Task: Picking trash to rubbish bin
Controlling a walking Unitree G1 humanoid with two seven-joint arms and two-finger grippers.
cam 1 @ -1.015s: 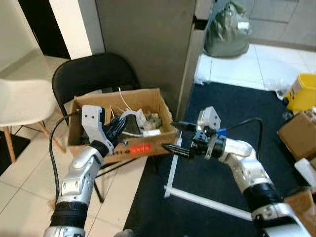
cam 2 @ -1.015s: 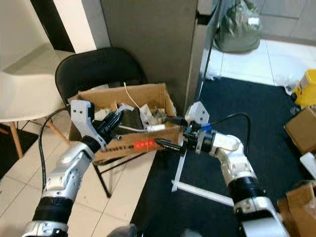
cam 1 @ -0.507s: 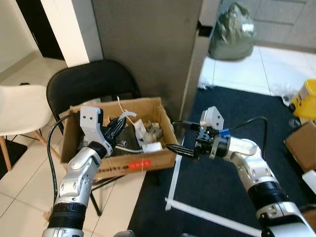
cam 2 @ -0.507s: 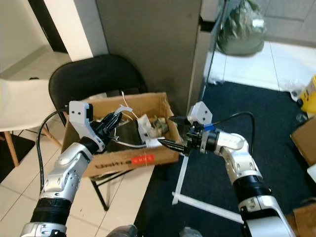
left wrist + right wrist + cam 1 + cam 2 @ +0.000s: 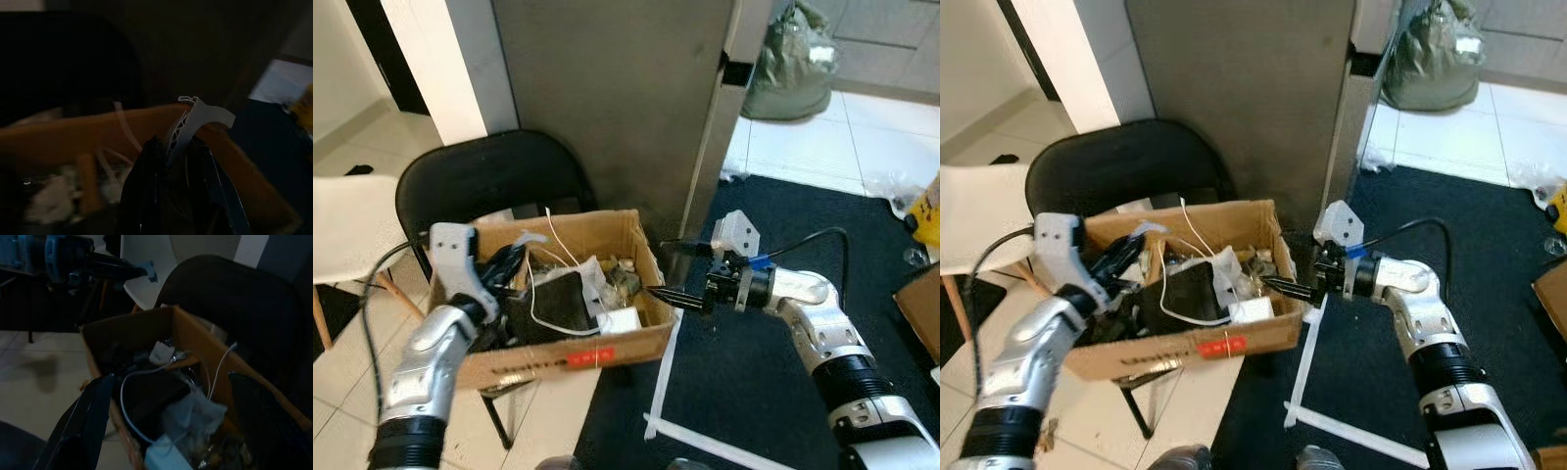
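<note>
Centrally, a cardboard box (image 5: 607,348) full of trash sits on a black folding chair (image 5: 489,176) over pale tile, beside a dark rug (image 5: 773,333) and a grey cabinet (image 5: 607,98). At lower left, the left gripper (image 5: 514,257) is clenched on a white plastic scrap (image 5: 195,122) above the box. Mid-frame, the right gripper (image 5: 668,272) hangs released at the box's right edge.
</note>
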